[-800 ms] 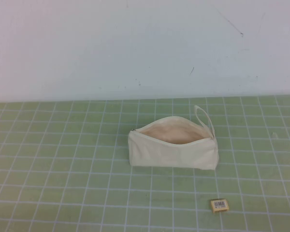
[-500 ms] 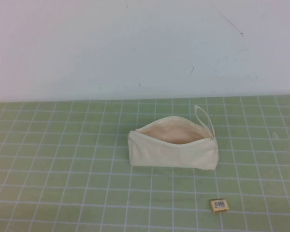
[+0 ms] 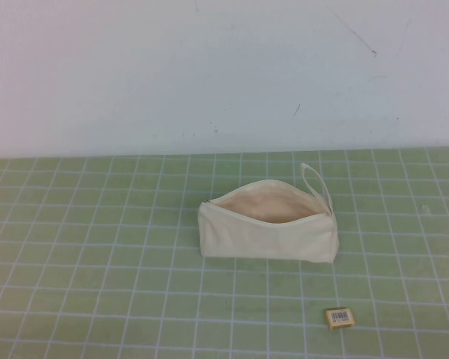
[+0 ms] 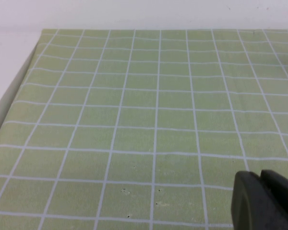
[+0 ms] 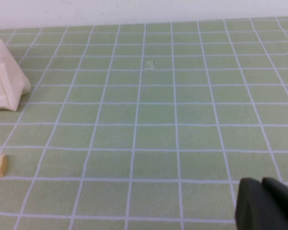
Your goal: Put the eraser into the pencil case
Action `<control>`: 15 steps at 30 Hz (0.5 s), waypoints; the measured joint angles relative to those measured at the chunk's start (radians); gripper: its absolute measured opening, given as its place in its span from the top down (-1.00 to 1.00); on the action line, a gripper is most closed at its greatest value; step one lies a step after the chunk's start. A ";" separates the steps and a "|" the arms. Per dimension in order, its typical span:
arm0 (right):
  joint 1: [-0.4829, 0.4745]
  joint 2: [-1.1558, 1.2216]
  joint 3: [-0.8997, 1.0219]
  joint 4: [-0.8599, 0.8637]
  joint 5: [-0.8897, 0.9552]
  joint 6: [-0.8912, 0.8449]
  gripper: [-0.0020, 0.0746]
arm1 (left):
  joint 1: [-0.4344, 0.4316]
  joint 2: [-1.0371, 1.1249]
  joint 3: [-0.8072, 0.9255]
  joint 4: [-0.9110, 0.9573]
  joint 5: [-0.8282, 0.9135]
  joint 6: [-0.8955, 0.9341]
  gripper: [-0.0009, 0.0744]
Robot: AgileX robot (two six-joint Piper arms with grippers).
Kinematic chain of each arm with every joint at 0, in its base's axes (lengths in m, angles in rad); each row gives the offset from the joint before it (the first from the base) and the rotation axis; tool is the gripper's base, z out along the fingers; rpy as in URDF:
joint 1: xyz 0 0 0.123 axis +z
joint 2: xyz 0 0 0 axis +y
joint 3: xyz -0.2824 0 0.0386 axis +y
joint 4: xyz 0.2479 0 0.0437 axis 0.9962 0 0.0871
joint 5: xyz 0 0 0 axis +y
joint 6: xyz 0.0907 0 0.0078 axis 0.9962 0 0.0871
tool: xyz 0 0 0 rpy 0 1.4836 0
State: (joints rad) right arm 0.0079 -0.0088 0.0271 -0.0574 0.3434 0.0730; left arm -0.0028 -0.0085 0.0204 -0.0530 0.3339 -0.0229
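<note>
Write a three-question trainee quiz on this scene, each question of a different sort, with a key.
1. True or false: the eraser lies inside the pencil case.
2. Multiple choice: the pencil case's zip mouth is A) open, lining showing; B) zipped shut; C) hidden under an arm.
3. Fill in: in the high view, the eraser lies nearer the robot's ____ side.

Key:
1. False: it lies on the green grid mat, apart from the case.
2. A.
3. Right.

Note: the left gripper and right gripper show only as dark tips at the edge of their own wrist views, both off the task's things.
</note>
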 joint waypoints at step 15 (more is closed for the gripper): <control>0.000 0.000 0.000 0.782 -0.065 0.144 0.95 | 0.000 0.000 0.000 0.000 0.000 0.000 0.98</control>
State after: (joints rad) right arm 0.0079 -0.0088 0.0271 0.7249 0.2781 0.2166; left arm -0.0028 -0.0085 0.0204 -0.0530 0.3339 -0.0229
